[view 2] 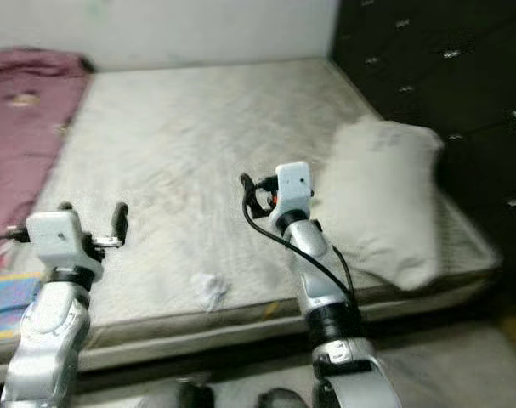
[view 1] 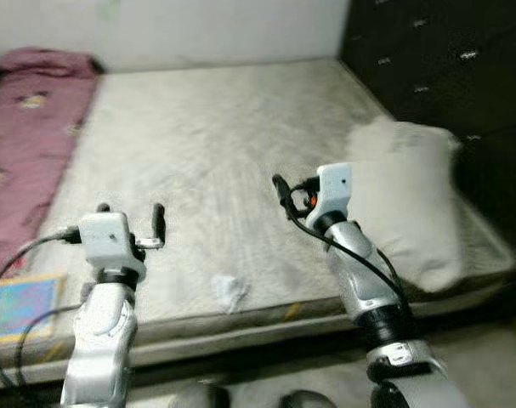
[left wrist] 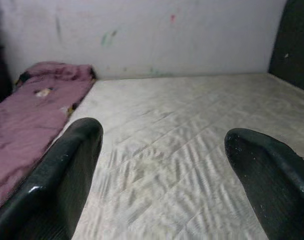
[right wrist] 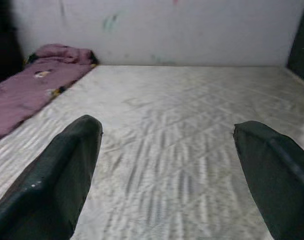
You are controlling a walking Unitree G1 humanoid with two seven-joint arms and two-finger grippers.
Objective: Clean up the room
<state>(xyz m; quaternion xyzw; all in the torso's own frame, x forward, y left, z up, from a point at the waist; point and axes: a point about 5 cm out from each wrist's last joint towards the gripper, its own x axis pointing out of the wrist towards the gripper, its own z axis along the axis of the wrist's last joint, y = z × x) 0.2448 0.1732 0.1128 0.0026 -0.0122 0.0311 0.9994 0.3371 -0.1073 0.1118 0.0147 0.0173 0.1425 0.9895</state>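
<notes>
A mattress [view 1: 215,144] lies ahead against the back wall [view 1: 198,25], with a blanket [view 1: 24,144] along its left edge, a pillow [view 1: 411,204] on its right side beside the headboard [view 1: 445,68], and a crumpled tissue [view 1: 230,291] near its front edge.

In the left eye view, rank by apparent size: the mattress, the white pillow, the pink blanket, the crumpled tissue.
1. mattress, largest by far.
2 and 3. white pillow and pink blanket look about alike; the frame edge crops the blanket, so I won't rank them.
4. crumpled tissue, smallest.
</notes>
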